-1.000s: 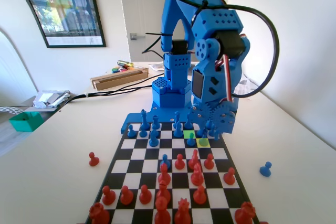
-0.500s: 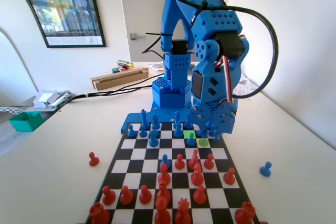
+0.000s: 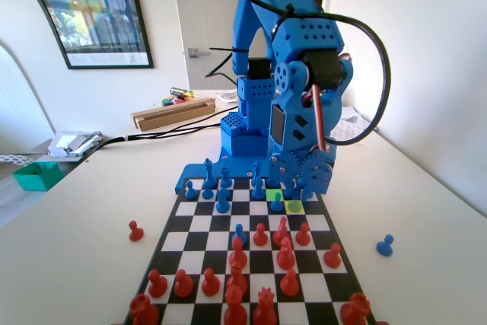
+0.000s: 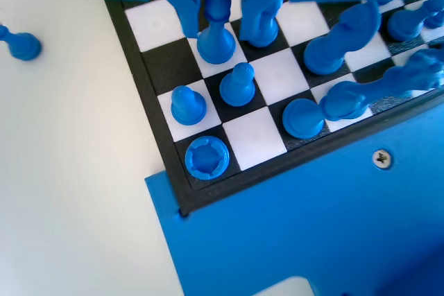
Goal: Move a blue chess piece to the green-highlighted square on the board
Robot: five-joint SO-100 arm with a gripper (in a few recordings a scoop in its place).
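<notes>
In the wrist view the hand (image 4: pixel 225 15) is seen with jaws parted, astride a blue bishop (image 4: pixel 216 29) on the board (image 4: pixel 156 67); contact cannot be told. The green-highlighted square (image 3: pixel 274 195) is partly hidden by a pawn (image 3: pixel 277 203). Since earlier, the arm has shifted slightly left.

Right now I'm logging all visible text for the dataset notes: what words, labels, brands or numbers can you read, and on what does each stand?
No text can be read.
The framed poster on the wall carries a line of small print along its bottom margin: too small and blurred to read.
The black-and-white chequered chessboard shows no letters or numbers.
The blue two-finger gripper bears no label.
</notes>
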